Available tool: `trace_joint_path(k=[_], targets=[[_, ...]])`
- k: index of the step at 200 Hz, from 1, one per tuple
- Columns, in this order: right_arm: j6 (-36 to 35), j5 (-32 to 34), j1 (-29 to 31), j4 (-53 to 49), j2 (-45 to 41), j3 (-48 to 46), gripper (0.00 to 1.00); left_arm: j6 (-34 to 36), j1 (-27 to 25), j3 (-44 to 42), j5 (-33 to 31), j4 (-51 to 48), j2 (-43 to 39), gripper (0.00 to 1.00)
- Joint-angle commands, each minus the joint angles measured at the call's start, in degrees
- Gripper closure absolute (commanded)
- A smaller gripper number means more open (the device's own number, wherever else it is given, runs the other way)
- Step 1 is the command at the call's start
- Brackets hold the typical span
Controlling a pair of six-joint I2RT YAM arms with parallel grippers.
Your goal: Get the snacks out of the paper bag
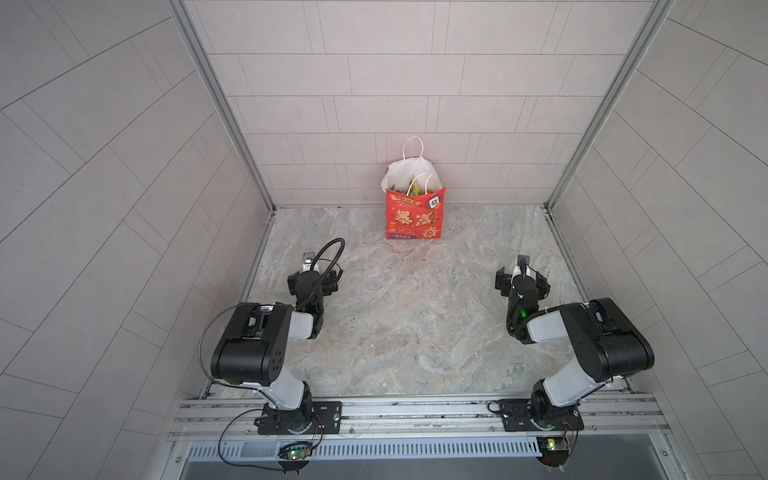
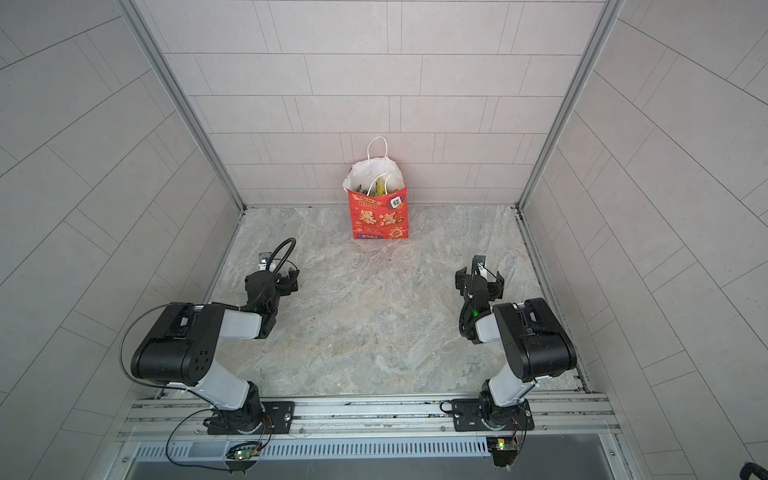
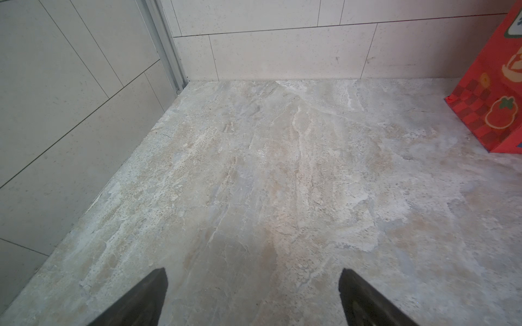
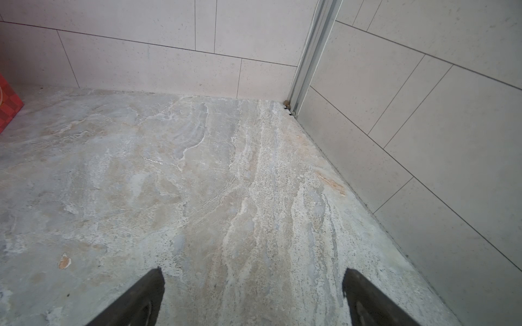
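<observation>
The red paper bag [image 1: 413, 216] [image 2: 379, 218] with gold characters stands upright against the back wall, its white mouth open and its cord handles up. Yellow and green tops of the snacks [image 1: 415, 189] [image 2: 376, 188] show inside its mouth. A red corner of the bag [image 3: 491, 93] [image 4: 8, 104] shows in each wrist view. My left gripper [image 1: 312, 279] [image 2: 272, 282] [image 3: 252, 275] rests open and empty at the left, well short of the bag. Over at the right my right gripper [image 1: 521, 280] [image 2: 478, 280] [image 4: 252, 275] is open too, with nothing between its fingers.
Tiled walls close in the stone-patterned table [image 1: 415, 324] on the back and both sides, with metal corner posts [image 1: 220, 104]. A metal rail [image 1: 415, 411] carrying both arm bases runs along the front edge.
</observation>
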Motion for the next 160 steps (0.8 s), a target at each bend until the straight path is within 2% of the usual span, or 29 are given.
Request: trace_joint_path(k=[1, 21, 29, 39, 51, 57, 61, 69, 74, 79, 81, 83, 85, 88, 94, 99, 112, 126, 132, 147, 160], targets=[[-0.5, 0.3, 0.2, 0.0, -0.1, 0.3, 0.01, -0.2, 0.2, 0.5, -0.3, 0.4, -0.4, 0.00], [-1.1, 0.2, 0.5, 1.2, -0.5, -0.1, 0.00, 0.6, 0.0, -0.5, -0.1, 2.0, -1.1, 0.00], [-2.7, 0.5, 1.7, 0.6, -2.6, -0.4, 0.01, 1.9, -1.5, -0.6, -2.2, 1.1, -3.3, 0.00], [-5.1, 2.1, 4.0, -6.9, -8.4, 0.9, 0.00, 3.6, -4.1, 0.2, -6.6, -3.4, -7.7, 0.01], [-5.5, 0.3, 5.0, -18.4, -16.0, 4.7, 0.01, 6.0, -6.8, 2.1, -9.3, -10.3, -13.7, 0.01], [-0.9, 1.9, 4.9, -22.7, -18.9, 6.7, 0.01, 4.3, -7.4, 3.0, -9.7, -12.2, -16.2, 0.02], [4.6, 3.7, 4.8, -25.5, -20.4, 7.9, 0.01, 1.8, -7.4, 3.5, -8.7, -12.6, -17.9, 0.04], [18.1, 6.8, 3.7, -29.3, -22.0, 9.5, 0.01, -3.4, -7.5, 5.0, -5.6, -13.5, -20.6, 0.10], [30.2, 7.0, 2.3, -30.5, -22.2, 10.1, 0.00, -6.4, -7.3, 6.7, -3.5, -14.1, -21.5, 0.15], [35.8, 2.3, 0.3, -30.7, -22.1, 10.7, 0.01, -8.5, -7.2, 8.9, -0.8, -15.1, -21.7, 0.23], [36.3, -3.4, -0.9, -30.4, -21.9, 11.0, 0.02, -9.1, -7.1, 10.0, 0.4, -15.9, -21.7, 0.27], [37.1, -5.3, -2.1, -29.7, -21.6, 11.4, 0.03, -9.4, -7.1, 11.5, 1.5, -16.6, -21.4, 0.30], [37.1, -12.1, -2.9, -28.9, -21.2, 11.8, 0.03, -9.8, -6.9, 12.7, 2.6, -17.7, -21.1, 0.35], [36.1, -15.8, -3.7, -27.3, -20.4, 12.8, 0.04, -10.3, -6.7, 15.2, 4.3, -19.6, -20.5, 0.41], [33.1, -23.2, -3.9, -25.7, -18.8, 15.2, 0.11, -12.3, -5.9, 20.6, 7.5, -24.7, -18.5, 0.56], [32.0, -26.1, -3.5, -27.6, -17.6, 18.7, 0.17, -14.2, -4.8, 25.9, 10.7, -29.6, -16.0, 0.64], [29.5, -27.0, -1.7, -37.3, -13.6, 27.8, 0.27, -19.7, -1.9, 38.9, 18.4, -41.6, -8.5, 0.78], [29.9, -28.0, -2.0, -45.5, -8.4, 36.3, 0.38, -20.7, -1.1, 49.4, 23.4, -47.1, -0.4, 0.97], [29.6, -28.8, -2.3, -47.5, -6.0, 39.3, 0.46, -20.6, -1.1, 52.8, 24.0, -48.7, 2.7, 1.00], [27.9, -28.2, -2.3, -51.8, -0.7, 45.8, 0.66, -21.9, -1.2, 59.1, 26.3, -49.1, 9.2, 1.00], [27.5, -28.9, -2.6, -55.6, 4.5, 51.5, 0.73, -23.9, -1.1, 64.4, 26.7, -50.6, 14.5, 1.00]])
